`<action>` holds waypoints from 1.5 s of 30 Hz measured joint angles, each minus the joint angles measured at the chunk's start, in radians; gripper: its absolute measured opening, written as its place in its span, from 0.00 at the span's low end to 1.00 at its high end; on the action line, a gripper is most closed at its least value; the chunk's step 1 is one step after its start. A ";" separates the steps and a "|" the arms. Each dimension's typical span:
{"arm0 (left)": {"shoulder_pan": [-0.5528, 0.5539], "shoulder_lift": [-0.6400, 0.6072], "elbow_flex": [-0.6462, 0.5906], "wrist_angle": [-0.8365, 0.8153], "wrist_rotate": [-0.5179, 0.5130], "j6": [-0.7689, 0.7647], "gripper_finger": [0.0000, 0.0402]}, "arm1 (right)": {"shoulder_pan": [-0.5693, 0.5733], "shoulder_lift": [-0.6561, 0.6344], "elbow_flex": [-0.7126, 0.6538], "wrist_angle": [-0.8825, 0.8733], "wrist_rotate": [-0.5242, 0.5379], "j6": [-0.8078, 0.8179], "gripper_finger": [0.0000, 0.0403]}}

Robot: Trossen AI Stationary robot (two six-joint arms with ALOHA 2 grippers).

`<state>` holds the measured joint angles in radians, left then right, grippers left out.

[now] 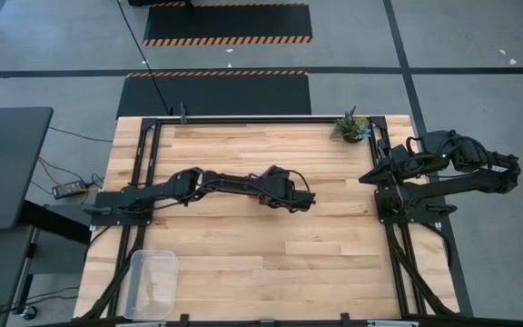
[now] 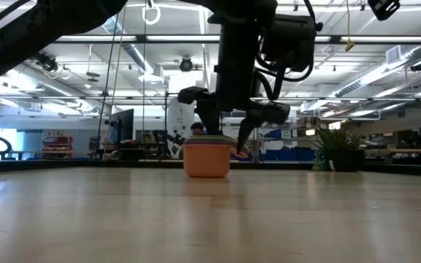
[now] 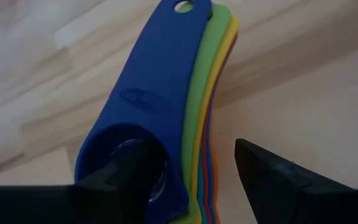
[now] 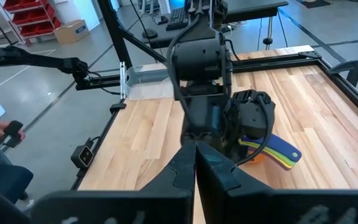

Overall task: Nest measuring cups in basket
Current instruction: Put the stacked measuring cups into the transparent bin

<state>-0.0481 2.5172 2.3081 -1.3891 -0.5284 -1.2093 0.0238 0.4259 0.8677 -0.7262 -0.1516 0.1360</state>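
Wooden table: left gripper, fingers apart, straddles nested measuring cups mid-table; embossed handle lettering unreadable. Basket sits at the near-left corner, plant opposite. Right gripper rests pressed together.

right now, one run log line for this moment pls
left gripper: open, straddling nested plastic measuring cups mid-table | right gripper: shut, parked at right edge | clear plastic basket: empty, near-left corner
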 joint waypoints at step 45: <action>-0.035 -0.015 0.001 -0.079 0.212 0.383 0.56 | 0.000 0.000 0.000 0.000 0.000 0.000 0.04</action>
<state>-0.0827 2.5019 2.3089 -1.4681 -0.3161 -0.8265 0.0242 0.4259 0.8677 -0.7263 -0.1516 0.1360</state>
